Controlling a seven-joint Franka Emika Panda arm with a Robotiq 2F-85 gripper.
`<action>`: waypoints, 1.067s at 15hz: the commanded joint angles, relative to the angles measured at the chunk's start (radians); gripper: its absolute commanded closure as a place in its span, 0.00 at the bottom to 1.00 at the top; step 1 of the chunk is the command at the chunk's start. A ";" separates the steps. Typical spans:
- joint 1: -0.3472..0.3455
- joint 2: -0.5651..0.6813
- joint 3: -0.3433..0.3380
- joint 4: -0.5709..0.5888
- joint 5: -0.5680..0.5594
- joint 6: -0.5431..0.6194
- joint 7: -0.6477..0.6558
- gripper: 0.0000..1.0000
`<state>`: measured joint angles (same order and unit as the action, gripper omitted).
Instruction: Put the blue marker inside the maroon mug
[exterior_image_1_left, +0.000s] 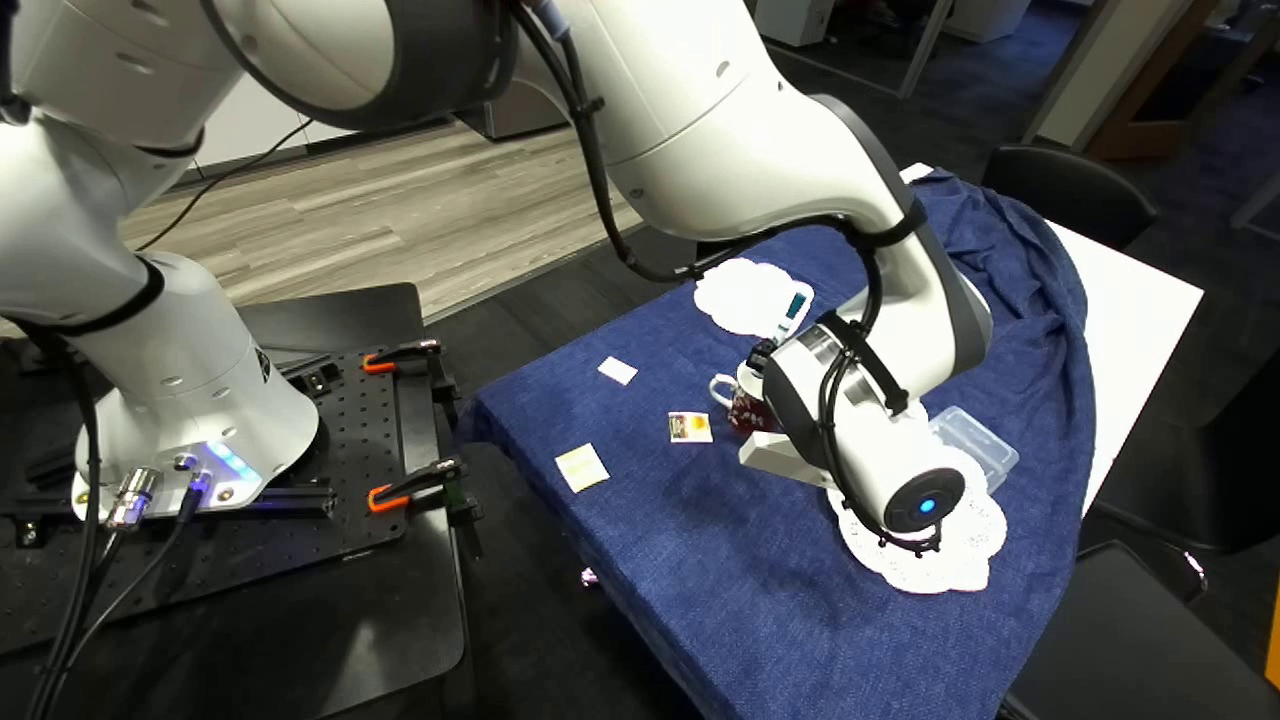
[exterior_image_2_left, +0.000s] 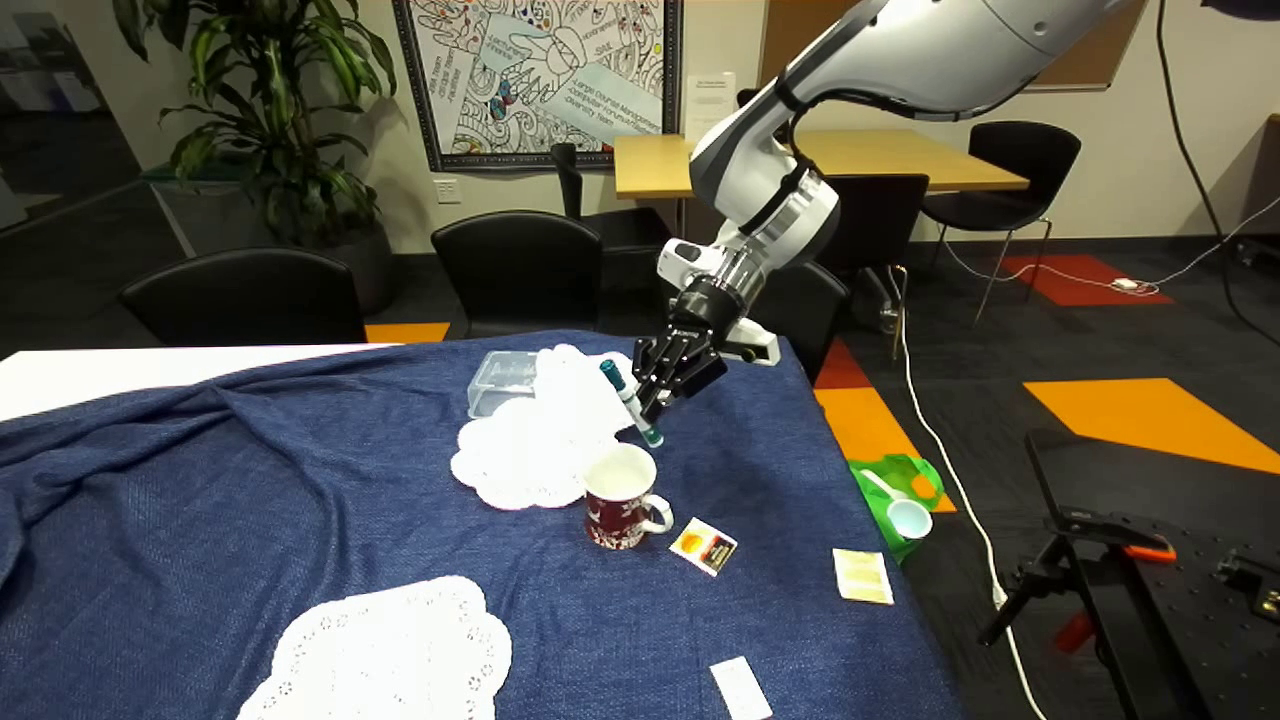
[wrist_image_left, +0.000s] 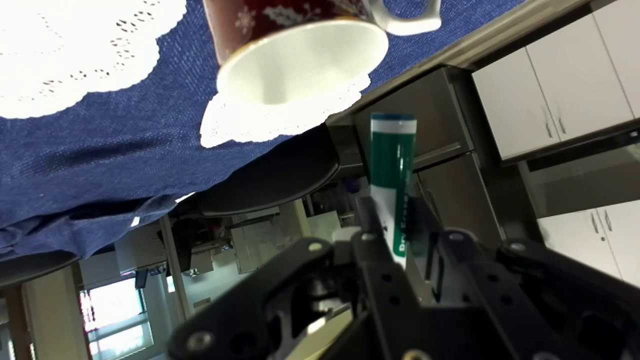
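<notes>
The blue marker (exterior_image_2_left: 630, 402) is a teal and white dry-erase stick. My gripper (exterior_image_2_left: 648, 385) is shut on its middle and holds it tilted above the table. It shows between the fingers in the wrist view (wrist_image_left: 392, 150) and past the gripper in an exterior view (exterior_image_1_left: 796, 306). The maroon mug (exterior_image_2_left: 612, 518) stands upright on the blue cloth, white inside, with a white handle. In an exterior view the marker's lower end appears just above and beyond the mug's rim, apart from it. The mug (exterior_image_1_left: 748, 412) is partly hidden by the arm; the wrist view shows its opening (wrist_image_left: 305, 60).
White lace doilies (exterior_image_2_left: 520, 455) lie beside and behind the mug, another (exterior_image_2_left: 400, 650) nearer that camera. A clear plastic container (exterior_image_2_left: 503, 380) stands at the back. Flat packets (exterior_image_2_left: 703, 546), (exterior_image_2_left: 862, 576) and a white card (exterior_image_2_left: 740, 688) lie on the blue cloth (exterior_image_2_left: 560, 640).
</notes>
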<state>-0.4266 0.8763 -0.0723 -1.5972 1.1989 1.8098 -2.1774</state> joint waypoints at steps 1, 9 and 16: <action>0.014 0.020 -0.010 0.006 0.027 0.015 -0.031 0.95; 0.035 0.067 -0.002 0.034 0.047 0.050 -0.037 0.95; 0.055 0.103 0.006 0.074 0.101 0.093 -0.052 0.95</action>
<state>-0.3844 0.9597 -0.0669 -1.5541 1.2628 1.8672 -2.1919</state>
